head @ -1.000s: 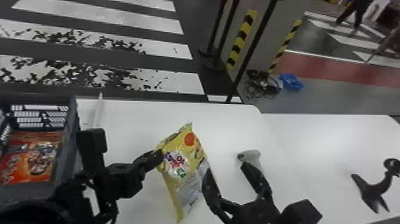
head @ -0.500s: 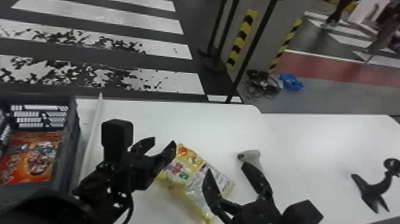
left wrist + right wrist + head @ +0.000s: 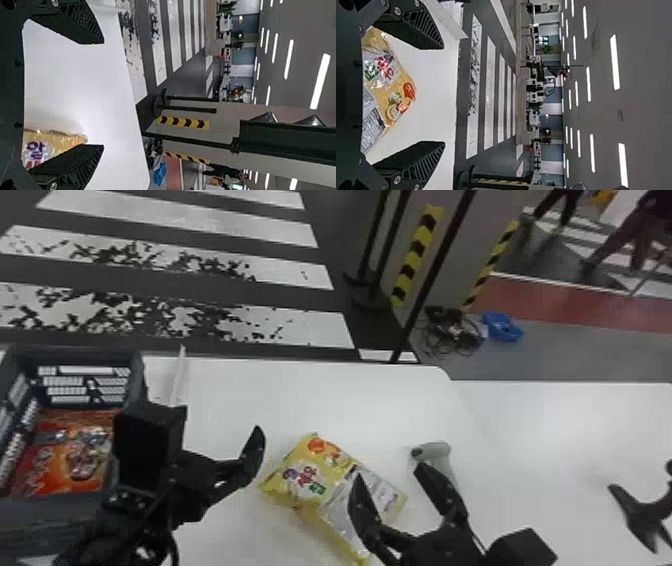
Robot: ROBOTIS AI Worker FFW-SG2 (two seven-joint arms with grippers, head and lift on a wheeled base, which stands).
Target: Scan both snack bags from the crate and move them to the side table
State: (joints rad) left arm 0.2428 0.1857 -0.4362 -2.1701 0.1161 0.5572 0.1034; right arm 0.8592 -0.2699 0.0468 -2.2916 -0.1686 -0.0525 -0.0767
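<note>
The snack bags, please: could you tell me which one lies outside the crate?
The yellow bag, on the white table; the red-orange bag is inside the crate.

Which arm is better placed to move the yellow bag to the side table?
Probably right: the right gripper is open by the yellow bag and nearer the side table. The left gripper, also open, is nearer the crate.

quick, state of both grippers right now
Left gripper: open, holding nothing.
Right gripper: open, holding nothing; the yellow snack bag lies on the table.
</note>
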